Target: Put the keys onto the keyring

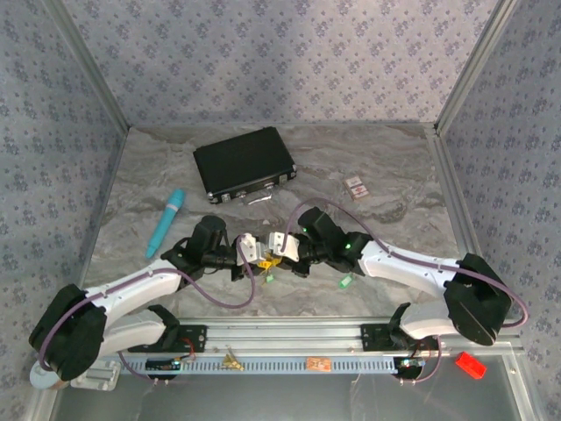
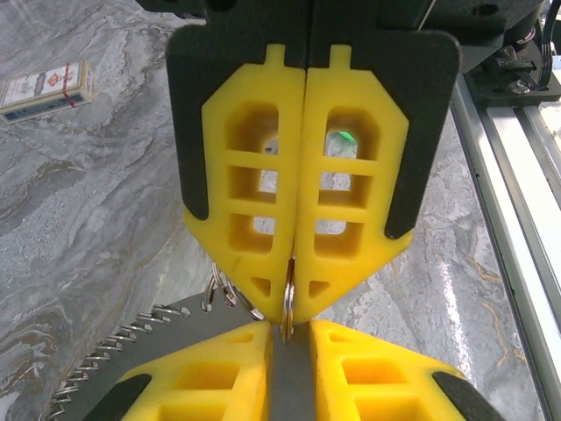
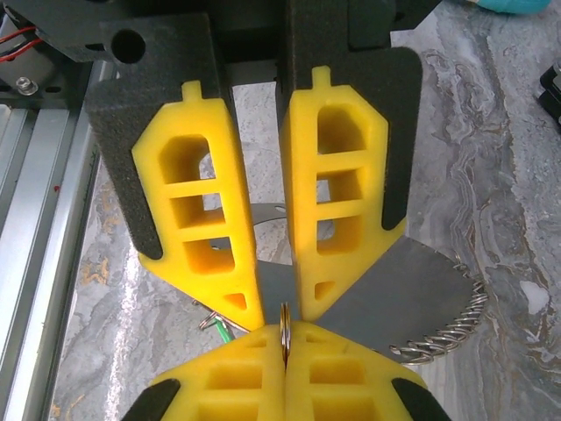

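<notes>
Clamping the keyring [image 2: 287, 307] edge-on, right end effector [image 3: 285, 338] is clenched; left end effector [image 3: 279, 309] faces it, grip: cannot tell.

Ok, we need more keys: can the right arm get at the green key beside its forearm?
Probably not yet: nothing covers the green key, but the right tool is shut on a small metal ring, so its grip is taken.

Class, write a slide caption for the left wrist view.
Right gripper pinches a small metal ring just above the left gripper.
</notes>
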